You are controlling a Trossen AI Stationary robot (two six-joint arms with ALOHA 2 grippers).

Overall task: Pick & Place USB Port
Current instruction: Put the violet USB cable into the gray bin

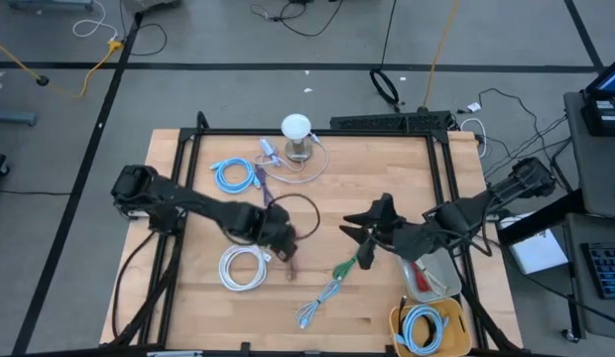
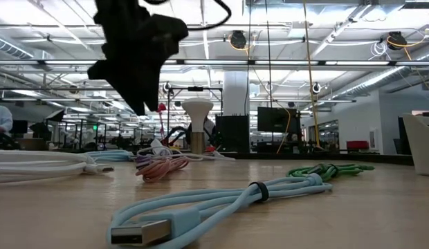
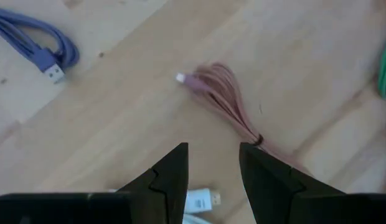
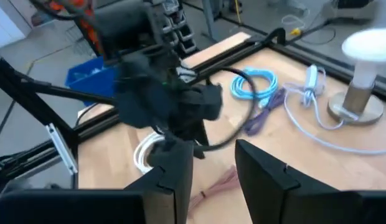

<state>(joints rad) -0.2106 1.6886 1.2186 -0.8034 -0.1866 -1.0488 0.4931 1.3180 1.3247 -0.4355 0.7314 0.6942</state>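
Several bundled USB cables lie flat on the wooden table. A pink one (image 3: pixel 225 94) (image 1: pixel 291 266) lies just ahead of my left gripper (image 3: pixel 213 168) (image 1: pixel 285 245), which hovers open above it and touches nothing. A white coil (image 1: pixel 243 268) lies beside it, with a green bundle (image 1: pixel 345 266) and a light blue cable (image 1: pixel 322 299) nearer the right arm. My right gripper (image 4: pixel 215 168) (image 1: pixel 371 234) is open above the table's middle, facing the left arm. In the low view the left gripper (image 2: pixel 142 59) hangs above the pink cable (image 2: pixel 162 168).
A blue coil (image 1: pixel 233 176), a purple cable (image 1: pixel 260 178) and a white lamp (image 1: pixel 298 134) stand near the far edge. A grey bin (image 1: pixel 433 281) and a yellow bin holding a blue cable (image 1: pixel 427 329) sit at the near right corner. Black rails (image 1: pixel 317 133) frame the table.
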